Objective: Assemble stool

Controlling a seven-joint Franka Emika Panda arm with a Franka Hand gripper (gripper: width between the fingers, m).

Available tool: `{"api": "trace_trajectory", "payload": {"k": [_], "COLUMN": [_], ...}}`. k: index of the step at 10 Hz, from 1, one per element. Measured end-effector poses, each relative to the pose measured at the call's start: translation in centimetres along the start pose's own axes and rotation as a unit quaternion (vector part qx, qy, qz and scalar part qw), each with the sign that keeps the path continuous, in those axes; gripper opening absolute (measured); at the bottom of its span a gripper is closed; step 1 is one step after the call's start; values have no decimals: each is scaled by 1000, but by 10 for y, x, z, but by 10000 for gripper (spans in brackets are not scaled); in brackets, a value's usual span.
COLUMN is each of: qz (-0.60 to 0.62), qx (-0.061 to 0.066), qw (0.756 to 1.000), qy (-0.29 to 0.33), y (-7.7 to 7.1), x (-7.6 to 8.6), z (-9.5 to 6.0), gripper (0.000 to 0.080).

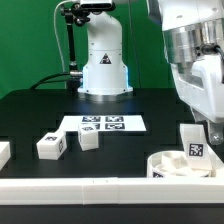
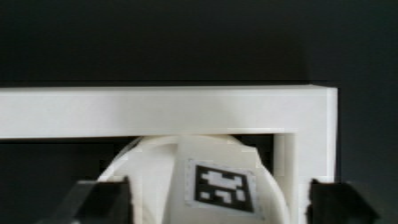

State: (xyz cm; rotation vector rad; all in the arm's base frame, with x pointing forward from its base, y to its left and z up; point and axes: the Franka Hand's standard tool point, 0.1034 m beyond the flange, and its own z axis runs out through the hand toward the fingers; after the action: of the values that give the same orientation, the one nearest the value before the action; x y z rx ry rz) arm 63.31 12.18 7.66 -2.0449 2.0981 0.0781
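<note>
The round white seat lies at the front of the exterior view's right. One white block leg with a tag stands upright in it. My gripper is right above that leg. In the wrist view the tagged leg sits between my fingers. They are closed on it, so my gripper is holding the leg. Two more legs lie loose on the black table.
The marker board lies flat at the table's middle, in front of the robot base. A long white border rail runs along the front and shows as a corner in the wrist view. Another white piece sits at the left edge.
</note>
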Motion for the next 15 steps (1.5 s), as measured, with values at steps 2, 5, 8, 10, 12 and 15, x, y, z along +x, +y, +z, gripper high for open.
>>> {"api": "trace_trajectory", "payload": {"k": [2, 5, 8, 10, 12, 15], "qz": [-55, -135, -261, -384, -482, -579], "qx": [6, 17, 17, 13, 2, -7], "qw": [998, 991, 965, 923, 876, 815], "qy": [-2, -3, -1, 6, 10, 18], "y": [-5, -13, -12, -15, -17, -19], "x": [-3, -6, -6, -7, -9, -9], "z": [-9, -26, -25, -28, -30, -30], "gripper": [611, 648, 649, 649, 649, 649]}}
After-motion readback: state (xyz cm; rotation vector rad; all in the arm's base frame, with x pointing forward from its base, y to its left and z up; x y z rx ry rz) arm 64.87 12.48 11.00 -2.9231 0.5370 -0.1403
